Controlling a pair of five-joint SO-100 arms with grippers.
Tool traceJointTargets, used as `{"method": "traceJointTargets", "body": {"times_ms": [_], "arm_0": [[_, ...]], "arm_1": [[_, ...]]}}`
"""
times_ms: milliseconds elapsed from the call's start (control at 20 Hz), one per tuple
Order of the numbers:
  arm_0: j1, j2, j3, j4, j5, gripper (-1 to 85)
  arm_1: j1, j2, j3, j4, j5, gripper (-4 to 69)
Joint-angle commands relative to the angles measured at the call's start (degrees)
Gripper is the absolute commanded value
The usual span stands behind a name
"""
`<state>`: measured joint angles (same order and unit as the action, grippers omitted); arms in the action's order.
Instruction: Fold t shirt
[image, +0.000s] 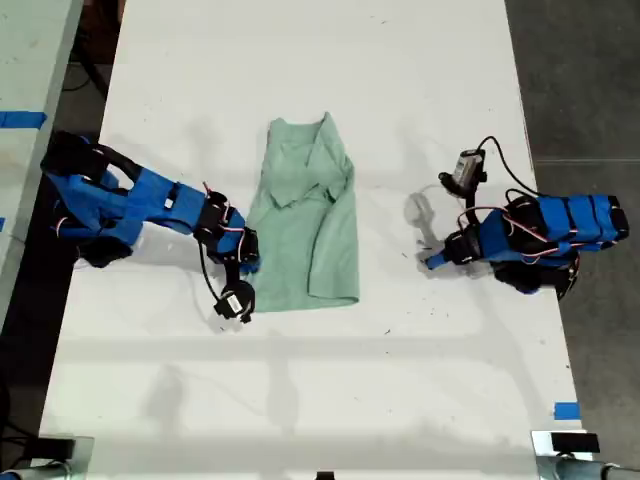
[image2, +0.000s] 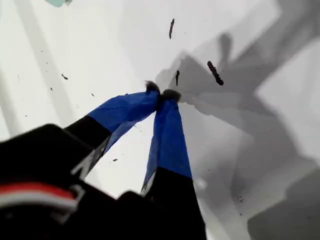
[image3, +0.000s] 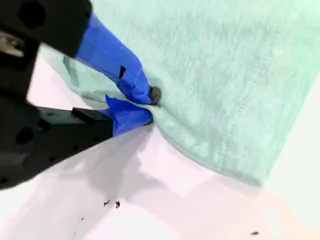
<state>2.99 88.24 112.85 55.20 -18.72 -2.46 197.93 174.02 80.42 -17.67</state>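
The t shirt (image: 308, 225) lies partly folded near the middle of the white table (image: 300, 400), its collar end toward the top of the exterior view and one sleeve turned in over the body. The second gripper (image3: 150, 107) sits at the shirt's edge toward the exterior view's left, its blue-taped jaws pinched together on a small bunch of cloth. The first gripper (image2: 164, 94) rests well apart from the shirt, toward the exterior view's right, jaws closed on nothing over bare table. The likely trouble is that the pinch holds only a thin bite close to the hem, so the cloth may slip free when lifted. A one-sided pull could also drag the whole shirt across the smooth table instead of folding it, and loosen the sleeve already turned in.
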Motion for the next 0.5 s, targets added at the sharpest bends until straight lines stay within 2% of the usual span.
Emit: {"method": "traceJointTargets", "body": {"times_ms": [0, 150, 200, 300, 450], "arm_0": [[0.35, 0.18, -9.05, 12.13, 0.79, -0.3], [1.23, -0.53, -23.29, 28.92, 1.41, -0.3], [0.97, -1.32, -28.48, 32.34, 3.08, -0.3], [-0.97, -4.22, -37.27, 34.98, 7.82, -0.3], [-4.66, -13.54, -48.25, 35.16, 14.41, -0.3]], "arm_1": [[-0.62, -0.09, 2.81, -0.70, -0.97, 1.8], [-0.62, -0.09, 2.81, -0.70, -0.97, 1.8], [-0.62, -0.09, 2.81, -0.70, -0.97, 1.8], [-0.62, -0.09, 2.81, -0.70, -0.97, 1.8], [-0.62, -0.09, 2.81, -0.70, -1.05, 1.8]]}}
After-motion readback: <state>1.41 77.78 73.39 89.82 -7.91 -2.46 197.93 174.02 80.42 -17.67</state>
